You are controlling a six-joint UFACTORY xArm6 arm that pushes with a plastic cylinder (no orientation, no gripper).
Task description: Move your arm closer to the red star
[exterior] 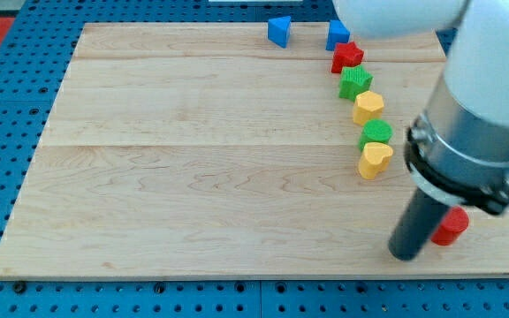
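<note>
The red star (345,56) lies near the view's top right on the wooden board (193,159), at the head of a line of blocks. Below it come a green star (354,82), a yellow block (368,107), a green round block (376,133) and a yellow heart-shaped block (375,160). A blue block (337,34) sits just above the red star. My tip (405,253) rests on the board near the view's bottom right, far below the red star. A red round block (452,226) sits just right of my rod, partly hidden.
A blue triangular block (279,31) stands at the board's top edge, left of the red star. The arm's white and grey body (475,115) covers the view's right side. Blue pegboard (7,132) surrounds the board.
</note>
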